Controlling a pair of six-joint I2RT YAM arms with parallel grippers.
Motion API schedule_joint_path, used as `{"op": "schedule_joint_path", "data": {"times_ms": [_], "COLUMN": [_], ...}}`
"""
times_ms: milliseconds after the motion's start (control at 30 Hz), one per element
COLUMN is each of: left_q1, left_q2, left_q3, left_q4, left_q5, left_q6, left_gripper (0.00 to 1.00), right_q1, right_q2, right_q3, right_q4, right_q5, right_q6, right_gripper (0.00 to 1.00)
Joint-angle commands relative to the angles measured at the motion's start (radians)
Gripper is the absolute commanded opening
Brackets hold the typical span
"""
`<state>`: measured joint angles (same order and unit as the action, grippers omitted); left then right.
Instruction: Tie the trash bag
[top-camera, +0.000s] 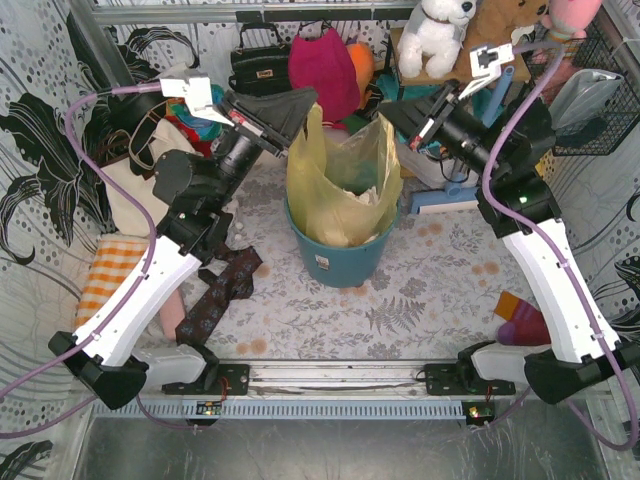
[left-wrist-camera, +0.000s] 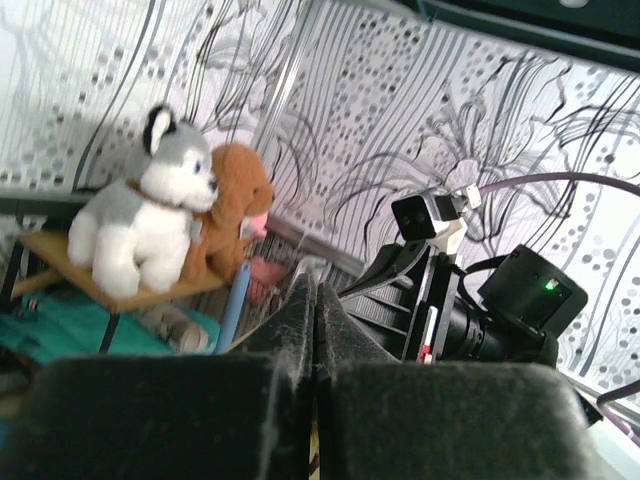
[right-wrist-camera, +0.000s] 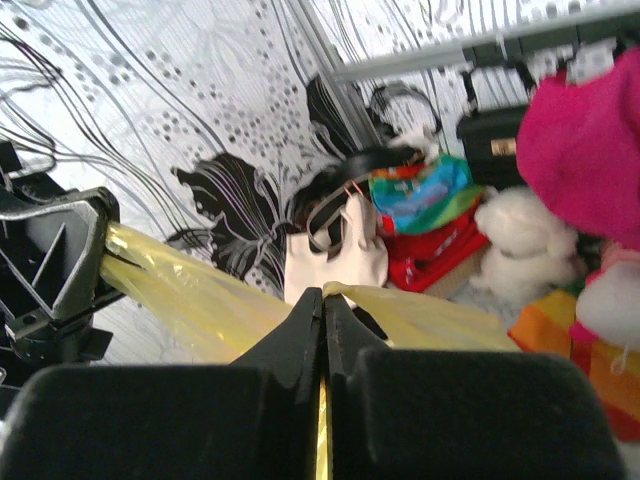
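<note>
The yellow trash bag (top-camera: 340, 190) stands in a teal bucket (top-camera: 340, 255) at mid-table, with crumpled paper showing inside its open mouth. My left gripper (top-camera: 308, 108) is shut on the bag's left top corner, which is pulled up to a point. My right gripper (top-camera: 385, 112) is shut on the right top corner. A thin yellow sliver (left-wrist-camera: 318, 440) shows between the closed fingers of the left gripper (left-wrist-camera: 316, 285). In the right wrist view the bag (right-wrist-camera: 190, 300) stretches from my right gripper (right-wrist-camera: 323, 298) across to the left gripper's fingers (right-wrist-camera: 70, 250).
A dark patterned cloth (top-camera: 222, 290) lies by the left arm, with an orange checked cloth (top-camera: 110, 275) further left. A cream tote (right-wrist-camera: 335, 262), handbags (top-camera: 258, 65), a pink cushion (top-camera: 322, 70) and plush toys (top-camera: 436, 35) crowd the back. A dustpan (top-camera: 450, 195) lies right of the bucket.
</note>
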<state>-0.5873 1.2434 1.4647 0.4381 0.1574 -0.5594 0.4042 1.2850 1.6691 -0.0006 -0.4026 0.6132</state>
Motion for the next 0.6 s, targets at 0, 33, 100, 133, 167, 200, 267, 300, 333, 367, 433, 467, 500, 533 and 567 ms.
{"op": "schedule_joint_path", "data": {"times_ms": [0, 33, 100, 133, 167, 200, 267, 300, 333, 367, 433, 467, 500, 533, 567], "left_q1": [0.004, 0.004, 0.004, 0.005, 0.004, 0.004, 0.004, 0.004, 0.005, 0.004, 0.004, 0.004, 0.004, 0.004, 0.004], "left_q2": [-0.047, -0.061, -0.08, -0.085, -0.088, -0.088, -0.083, -0.079, -0.076, -0.073, -0.066, -0.062, -0.055, -0.049, -0.043], "left_q3": [-0.102, -0.12, -0.135, -0.135, -0.131, -0.125, -0.109, -0.1, -0.091, -0.081, -0.065, -0.055, -0.044, -0.028, -0.011], "left_q4": [-0.022, -0.023, -0.032, -0.039, -0.047, -0.054, -0.068, -0.073, -0.08, -0.086, -0.096, -0.103, -0.113, -0.126, -0.137], "left_q5": [-0.012, -0.017, -0.027, -0.029, -0.032, -0.033, -0.027, -0.026, -0.027, -0.027, -0.028, -0.028, -0.029, -0.029, -0.028], "left_q6": [-0.025, -0.024, -0.018, -0.013, -0.009, -0.005, 0.003, 0.007, 0.009, 0.013, 0.025, 0.031, 0.038, 0.049, 0.057], "left_gripper": [0.0, 0.0, 0.0, 0.0, 0.0, 0.0, 0.0, 0.0, 0.0, 0.0, 0.0, 0.0, 0.0, 0.0, 0.0], "right_q1": [-0.001, -0.002, 0.003, 0.007, 0.015, 0.022, 0.039, 0.047, 0.055, 0.064, 0.083, 0.091, 0.1, 0.109, 0.118], "right_q2": [-0.064, -0.08, -0.109, -0.121, -0.133, -0.147, -0.173, -0.185, -0.195, -0.205, -0.22, -0.226, -0.229, -0.229, -0.228], "right_q3": [-0.134, -0.152, -0.177, -0.183, -0.183, -0.186, -0.191, -0.195, -0.195, -0.193, -0.193, -0.192, -0.193, -0.192, -0.189], "right_q4": [-0.025, -0.027, -0.031, -0.037, -0.047, -0.059, -0.068, -0.07, -0.071, -0.073, -0.07, -0.061, -0.051, -0.042, -0.036], "right_q5": [-0.016, -0.023, -0.034, -0.04, -0.043, -0.042, -0.038, -0.033, -0.031, -0.029, -0.025, -0.02, -0.018, -0.019, -0.019], "right_q6": [0.014, 0.022, 0.031, 0.032, 0.03, 0.027, 0.025, 0.027, 0.032, 0.036, 0.048, 0.057, 0.064, 0.069, 0.073], "right_gripper": [0.0, 0.0, 0.0, 0.0, 0.0, 0.0, 0.0, 0.0, 0.0, 0.0, 0.0, 0.0, 0.0, 0.0, 0.0]}}
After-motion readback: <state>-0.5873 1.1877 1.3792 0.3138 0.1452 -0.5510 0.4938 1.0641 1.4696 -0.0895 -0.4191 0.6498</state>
